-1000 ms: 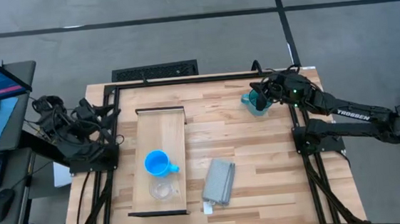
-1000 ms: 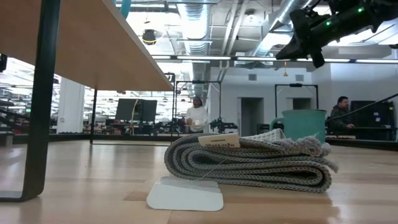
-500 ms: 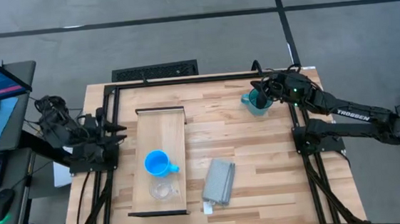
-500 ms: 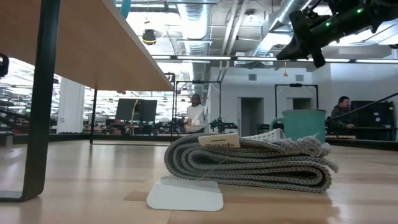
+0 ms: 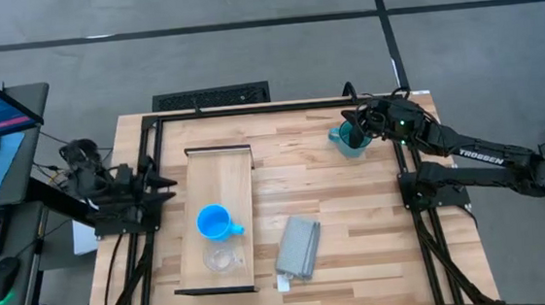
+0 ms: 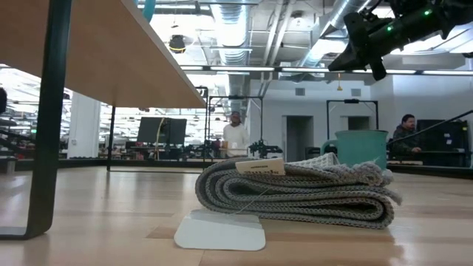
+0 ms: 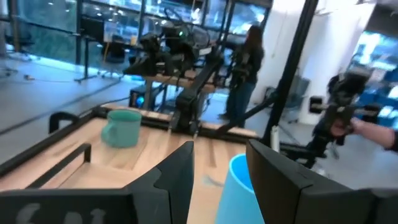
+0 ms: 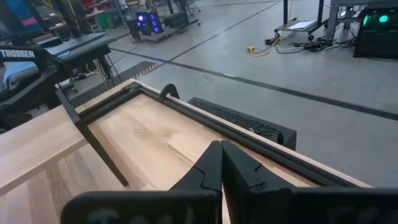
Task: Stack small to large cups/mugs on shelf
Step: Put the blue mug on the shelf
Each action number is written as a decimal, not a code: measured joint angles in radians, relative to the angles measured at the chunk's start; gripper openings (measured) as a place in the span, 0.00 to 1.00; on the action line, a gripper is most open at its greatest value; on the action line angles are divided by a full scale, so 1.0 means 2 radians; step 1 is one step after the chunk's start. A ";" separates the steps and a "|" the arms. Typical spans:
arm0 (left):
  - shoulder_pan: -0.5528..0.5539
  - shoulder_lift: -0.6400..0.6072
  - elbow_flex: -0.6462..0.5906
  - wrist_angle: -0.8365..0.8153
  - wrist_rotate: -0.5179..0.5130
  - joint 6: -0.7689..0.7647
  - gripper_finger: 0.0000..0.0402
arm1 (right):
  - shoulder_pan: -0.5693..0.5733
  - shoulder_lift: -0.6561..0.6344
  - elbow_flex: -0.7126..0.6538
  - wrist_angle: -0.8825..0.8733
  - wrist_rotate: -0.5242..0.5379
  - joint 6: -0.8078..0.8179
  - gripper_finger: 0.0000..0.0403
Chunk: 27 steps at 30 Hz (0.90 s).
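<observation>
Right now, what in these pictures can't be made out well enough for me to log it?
- Teal mug: the right gripper overlaps it from above; contact unclear. In the low view the folded cloth hides its base.
- Clear cup: faint on the shelf from above; absent elsewhere.
- Blue mug: cut off behind the left gripper's fingers in the left wrist view.

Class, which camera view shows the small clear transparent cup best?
The high view: the small clear transparent cup sits on the light wood shelf, beside the bright blue handled mug. The low view and both wrist views do not show it.
</observation>
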 joint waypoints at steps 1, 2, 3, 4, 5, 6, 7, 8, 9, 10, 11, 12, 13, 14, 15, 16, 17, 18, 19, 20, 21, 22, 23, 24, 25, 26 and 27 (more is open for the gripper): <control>0.003 0.007 0.000 -0.001 -0.002 -0.004 0.34 | 0.000 0.000 0.000 0.000 0.000 0.000 0.06; 0.006 0.010 0.000 -0.005 -0.002 -0.013 0.34 | 0.000 0.000 0.000 0.001 0.000 0.000 0.06; 0.011 0.010 0.000 -0.008 0.005 -0.024 0.34 | 0.000 0.000 0.000 0.003 0.000 0.000 0.06; 0.016 0.011 0.000 -0.007 0.015 -0.034 0.34 | 0.000 0.000 0.000 0.004 0.000 0.000 0.06; 0.021 0.015 0.001 -0.007 0.021 -0.043 0.34 | 0.000 0.000 0.000 0.003 0.000 0.000 0.06; 0.027 0.022 0.001 -0.011 0.024 -0.051 0.34 | 0.000 0.000 0.000 0.003 0.000 0.000 0.06; 0.034 0.028 0.000 -0.018 0.027 -0.062 0.34 | 0.000 0.000 0.000 0.003 0.000 0.000 0.06; 0.042 0.035 -0.001 -0.020 0.033 -0.070 0.34 | 0.000 0.000 0.000 0.003 0.000 0.000 0.06; 0.051 0.041 0.000 -0.016 0.041 -0.076 0.34 | 0.000 0.000 0.000 0.003 0.000 0.000 0.06; 0.060 0.050 0.000 -0.013 0.048 -0.080 0.34 | 0.000 0.000 0.000 0.003 0.000 0.000 0.06; 0.072 0.062 0.001 -0.011 0.053 -0.087 0.34 | 0.000 0.000 0.000 0.003 0.000 0.000 0.06; 0.084 0.074 0.000 -0.012 0.062 -0.094 0.34 | 0.000 0.000 0.000 0.003 0.000 0.000 0.06; 0.098 0.086 0.000 -0.011 0.073 -0.099 0.34 | 0.000 0.000 0.000 0.003 0.000 0.000 0.06; 0.113 0.098 0.000 -0.005 0.089 -0.102 0.34 | 0.000 0.000 0.000 0.003 0.000 0.000 0.06; 0.130 0.111 0.000 0.004 0.102 -0.103 0.34 | 0.000 0.000 0.000 0.003 0.000 0.000 0.06; 0.148 0.124 0.000 0.013 0.117 -0.104 0.34 | 0.000 0.000 0.000 0.003 0.000 0.000 0.06; 0.166 0.137 0.000 0.020 0.135 -0.103 0.34 | 0.000 0.000 0.000 0.003 0.000 0.000 0.06; 0.186 0.147 0.000 0.026 0.157 -0.099 0.34 | 0.000 0.000 0.000 0.003 0.000 0.000 0.06; 0.207 0.157 0.000 0.036 0.183 -0.091 0.34 | 0.000 0.000 0.000 0.003 0.000 0.000 0.06; 0.228 0.165 0.000 0.047 0.207 -0.082 0.34 | 0.000 0.000 0.000 0.003 0.000 -0.001 0.06; 0.248 0.173 0.000 0.055 0.230 -0.074 0.34 | 0.000 0.000 0.000 0.002 -0.001 -0.001 0.06; 0.269 0.177 0.000 0.058 0.253 -0.066 0.34 | 0.000 0.000 0.000 0.001 -0.001 -0.001 0.06; 0.290 0.179 0.000 0.058 0.270 -0.060 0.34 | 0.000 0.000 0.000 -0.001 -0.001 -0.001 0.06; 0.309 0.181 0.000 0.056 0.286 -0.057 0.34 | 0.000 0.000 0.000 -0.004 -0.001 -0.001 0.06; 0.326 0.181 0.000 0.053 0.304 -0.054 0.34 | 0.000 0.000 0.000 -0.006 -0.002 -0.001 0.06; 0.342 0.180 0.000 0.050 0.317 -0.048 0.34 | 0.000 0.000 0.000 -0.009 -0.001 -0.001 0.06; 0.356 0.178 0.000 0.049 0.327 -0.043 0.34 | 0.000 0.000 0.000 -0.013 -0.002 -0.001 0.06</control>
